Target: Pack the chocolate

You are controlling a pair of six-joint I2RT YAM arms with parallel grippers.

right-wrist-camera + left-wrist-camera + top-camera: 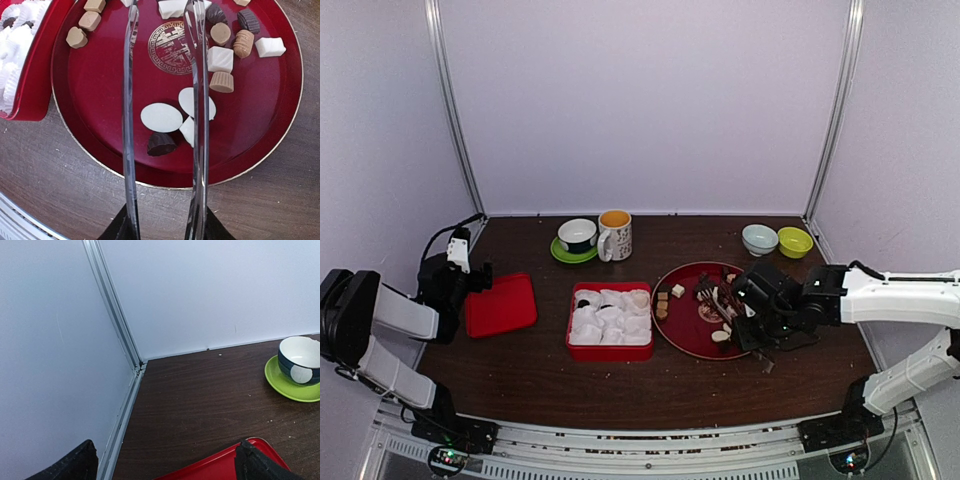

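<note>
- Far left of the overhead view, the left gripper point(165, 469) has its jaws spread as wide as they go, gripping nothing, just beside a flat red tray point(501, 305).
- At centre, a red box point(610, 349) holds white paper cups point(612, 322); two cups have a dark piece in them.
- Right of centre, most of the chocolate point(220, 59) lies scattered on a round red plate point(688, 338).
- At the plate's right side, the right gripper point(164, 229) is clamped partway closed on metal tongs point(129, 120), whose blades straddle a white oval piece point(161, 117).
</note>
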